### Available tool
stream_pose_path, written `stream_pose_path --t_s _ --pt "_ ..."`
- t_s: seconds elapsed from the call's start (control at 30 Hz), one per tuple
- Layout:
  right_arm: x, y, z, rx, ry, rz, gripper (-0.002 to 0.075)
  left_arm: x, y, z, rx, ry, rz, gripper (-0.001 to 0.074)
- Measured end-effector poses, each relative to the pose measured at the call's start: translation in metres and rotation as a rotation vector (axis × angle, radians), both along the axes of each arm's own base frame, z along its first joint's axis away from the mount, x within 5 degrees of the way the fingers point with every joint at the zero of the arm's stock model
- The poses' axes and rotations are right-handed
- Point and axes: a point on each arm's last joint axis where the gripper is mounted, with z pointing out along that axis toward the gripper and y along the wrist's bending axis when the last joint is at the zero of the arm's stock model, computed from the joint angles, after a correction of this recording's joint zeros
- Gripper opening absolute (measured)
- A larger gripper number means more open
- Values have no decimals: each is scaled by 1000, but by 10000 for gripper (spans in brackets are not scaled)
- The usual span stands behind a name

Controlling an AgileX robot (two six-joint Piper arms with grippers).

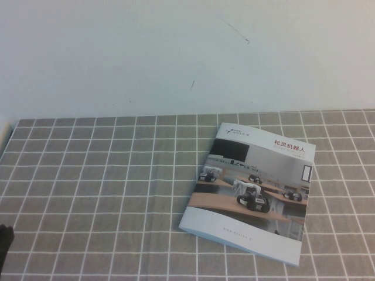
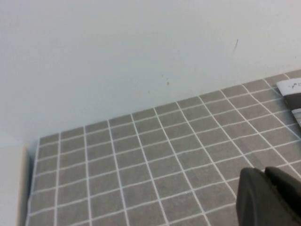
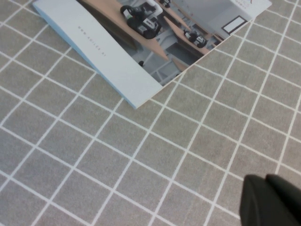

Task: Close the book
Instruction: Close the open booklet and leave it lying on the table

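A brochure-like book (image 1: 251, 189) lies shut and flat on the grey checked tablecloth (image 1: 105, 175), right of centre, front cover up with a photo of robots at desks. In the right wrist view the book (image 3: 155, 33) sits some way ahead of my right gripper (image 3: 265, 180), whose dark fingers are pressed together, holding nothing. A corner of the book (image 2: 292, 92) shows in the left wrist view, far from my left gripper (image 2: 265, 173), shut and empty above bare cloth. In the high view only a dark bit of the left arm (image 1: 4, 246) shows at the front left edge.
A plain white wall (image 1: 176, 52) rises right behind the table's far edge. A pale beige object (image 2: 11, 183) stands off the table's far left corner.
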Motion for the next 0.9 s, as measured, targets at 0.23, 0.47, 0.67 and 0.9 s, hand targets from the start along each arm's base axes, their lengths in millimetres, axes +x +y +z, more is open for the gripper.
stream_pose_path --t_s 0.23,0.47,0.67,0.9 --pt "0 1 0 12 4 1 -3 -29 6 -40 154 -51 14 -2" --pt "-1 2 0 25 8 3 -3 -36 3 -58 211 56 -25 -3" --pt "-1 2 0 25 8 3 -3 -37 3 -60 147 96 -18 -3" --pt "-1 2 0 25 8 3 -3 -36 8 -61 -59 152 78 -3"
